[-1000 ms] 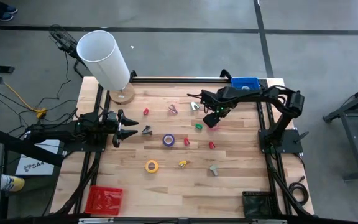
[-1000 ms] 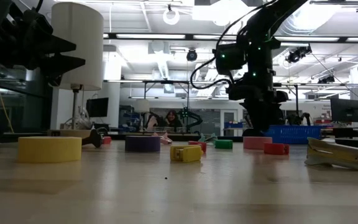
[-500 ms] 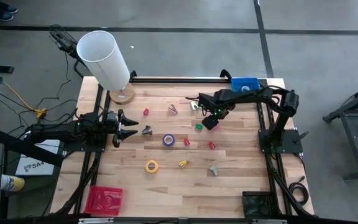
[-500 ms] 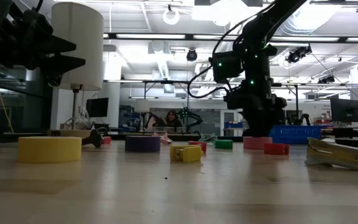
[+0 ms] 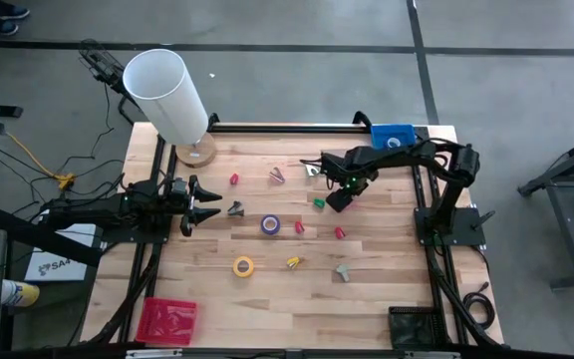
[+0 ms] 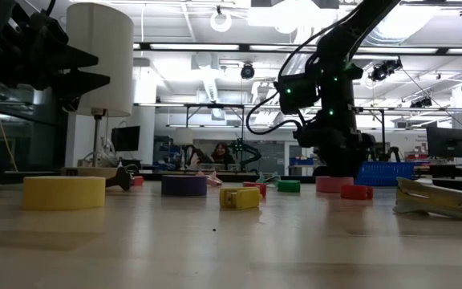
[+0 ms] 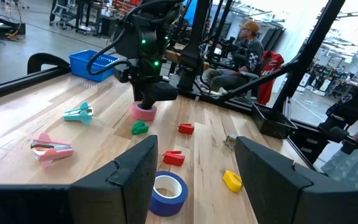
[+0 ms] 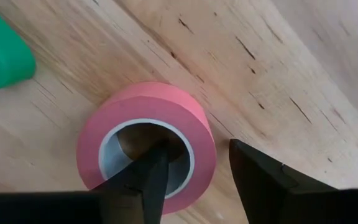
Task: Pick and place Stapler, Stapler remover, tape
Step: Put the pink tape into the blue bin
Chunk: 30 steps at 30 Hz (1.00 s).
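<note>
Three tape rolls: pink (image 8: 146, 140), purple (image 5: 270, 224), yellow (image 5: 243, 266)

pink tape (image 5: 338, 202) (mostly under gripper (image 5: 337, 199))

A wooden counter (image 5: 387, 269) carries a white cylindrical lamp (image 5: 167, 95) on a round wooden base (image 5: 195, 152) at one far corner; a blue basket (image 5: 394, 133) at the other far corner; a red tray (image 5: 166, 320) on the near edge; a person (image 7: 248, 48) sits beyond.
</note>
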### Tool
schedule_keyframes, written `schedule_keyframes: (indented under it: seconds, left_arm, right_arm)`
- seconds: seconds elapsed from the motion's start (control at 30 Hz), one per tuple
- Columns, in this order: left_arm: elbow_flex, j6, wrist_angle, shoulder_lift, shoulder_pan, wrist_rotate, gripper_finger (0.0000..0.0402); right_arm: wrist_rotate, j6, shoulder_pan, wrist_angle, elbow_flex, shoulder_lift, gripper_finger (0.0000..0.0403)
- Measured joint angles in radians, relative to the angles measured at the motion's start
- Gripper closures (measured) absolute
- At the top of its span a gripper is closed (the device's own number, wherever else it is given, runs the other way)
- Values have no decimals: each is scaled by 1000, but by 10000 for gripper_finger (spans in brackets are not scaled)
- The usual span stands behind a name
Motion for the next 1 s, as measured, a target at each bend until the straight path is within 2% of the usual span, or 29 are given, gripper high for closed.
schedule_keyframes:
  seconds: [0.17, 0.43, 0.57, 0.73, 1.0]
  left_arm:
    - [0, 0, 0, 0, 0, 0, 188]
    - [0, 0, 0, 0, 0, 0, 188]
    - [0, 0, 0, 0, 0, 0, 188]
    - [0, 0, 0, 0, 0, 0, 188]
    - [0, 0, 0, 0, 0, 0, 188]
  right_arm:
    - [-2, -9, -7, -15, 0, -3, 285]
    - [33, -58, -30, -49, 0, -60, 370]
    - [91, -79, -54, -75, 0, -124, 373]
    - [213, -94, -85, -123, 0, -200, 371]
    - [525, -141, -161, -203, 0, -276, 373]
